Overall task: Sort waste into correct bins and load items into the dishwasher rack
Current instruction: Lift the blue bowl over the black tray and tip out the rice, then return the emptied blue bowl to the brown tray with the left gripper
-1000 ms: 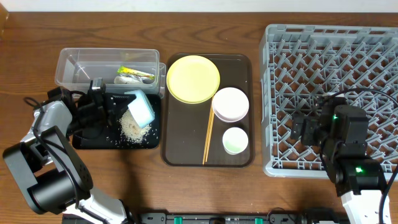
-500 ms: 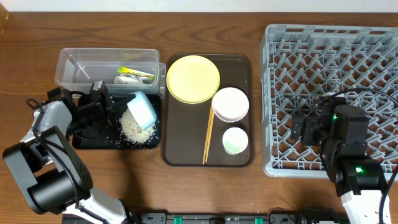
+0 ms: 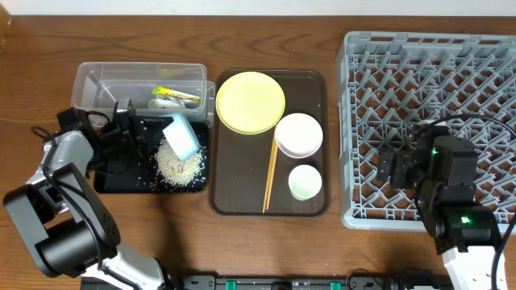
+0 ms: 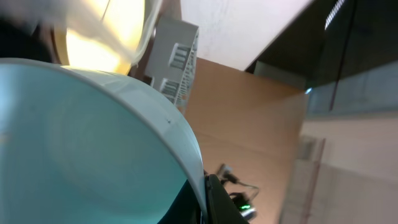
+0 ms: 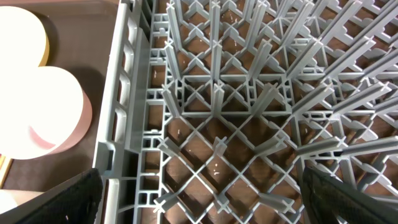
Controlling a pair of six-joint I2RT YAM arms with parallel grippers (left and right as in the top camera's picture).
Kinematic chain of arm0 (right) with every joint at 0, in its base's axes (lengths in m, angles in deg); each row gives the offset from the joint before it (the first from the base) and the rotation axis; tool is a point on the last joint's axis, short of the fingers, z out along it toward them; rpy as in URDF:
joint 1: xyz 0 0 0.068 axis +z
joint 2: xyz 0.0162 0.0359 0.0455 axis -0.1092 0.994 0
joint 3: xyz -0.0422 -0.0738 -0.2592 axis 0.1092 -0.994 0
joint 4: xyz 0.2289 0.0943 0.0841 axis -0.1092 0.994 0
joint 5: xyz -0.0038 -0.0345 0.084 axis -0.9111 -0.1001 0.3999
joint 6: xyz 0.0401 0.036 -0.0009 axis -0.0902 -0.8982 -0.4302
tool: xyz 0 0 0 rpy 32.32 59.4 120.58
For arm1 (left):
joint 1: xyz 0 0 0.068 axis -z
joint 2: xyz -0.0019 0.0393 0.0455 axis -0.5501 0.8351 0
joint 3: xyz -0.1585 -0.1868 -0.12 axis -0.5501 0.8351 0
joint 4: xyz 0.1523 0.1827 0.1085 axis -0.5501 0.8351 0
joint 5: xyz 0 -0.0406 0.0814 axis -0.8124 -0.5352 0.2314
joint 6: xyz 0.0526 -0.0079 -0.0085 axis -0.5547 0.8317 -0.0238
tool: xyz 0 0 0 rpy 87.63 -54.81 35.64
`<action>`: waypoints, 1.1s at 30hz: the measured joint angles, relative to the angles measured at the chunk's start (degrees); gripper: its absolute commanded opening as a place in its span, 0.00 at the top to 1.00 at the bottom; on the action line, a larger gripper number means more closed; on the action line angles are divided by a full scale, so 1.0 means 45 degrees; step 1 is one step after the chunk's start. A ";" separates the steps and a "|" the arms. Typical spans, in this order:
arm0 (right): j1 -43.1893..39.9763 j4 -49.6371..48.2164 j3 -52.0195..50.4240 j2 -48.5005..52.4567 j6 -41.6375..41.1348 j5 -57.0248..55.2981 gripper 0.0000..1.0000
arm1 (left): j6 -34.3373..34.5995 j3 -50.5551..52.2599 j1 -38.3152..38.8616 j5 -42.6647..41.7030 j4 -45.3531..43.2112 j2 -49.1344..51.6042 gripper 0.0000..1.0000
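Observation:
My left gripper is shut on the rim of the light blue bowl and holds it tipped on its side over the black tray. The bowl fills the lower left part of the left wrist view. A heap of white rice grains lies in the tray below it. The clear tub holds the green-and-yellow wrapper and the white scrap. My right gripper is open and empty over the left part of the grey rack, seen close in the right wrist view.
The dark brown serving tray holds the yellow plate, white bowl, small white cup and chopsticks. The white bowl also shows in the right wrist view beside the rack wall.
My left gripper has shifted slightly towards the back with the blue bowl. The rice heap in the black tray looks a little larger. The right arm has not moved.

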 measured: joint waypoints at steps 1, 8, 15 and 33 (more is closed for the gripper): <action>0.0000 0.0005 0.0000 0.0000 0.0000 0.0000 0.01 | -0.0306 0.0000 0.0000 0.0015 -0.0097 0.0000 0.94; 0.0000 0.0034 0.0000 0.0000 0.0000 0.0000 0.01 | -0.0199 0.0000 0.0000 0.0015 -0.0039 0.0000 0.94; 0.0000 0.0049 0.0000 0.0000 0.0000 0.0000 0.01 | 0.0019 0.0000 0.0005 0.0015 0.0092 0.0000 0.94; 0.0000 0.0049 0.0000 0.0000 0.0000 0.0000 0.01 | -0.0850 0.0005 0.7796 1.0088 0.0175 -0.4342 0.94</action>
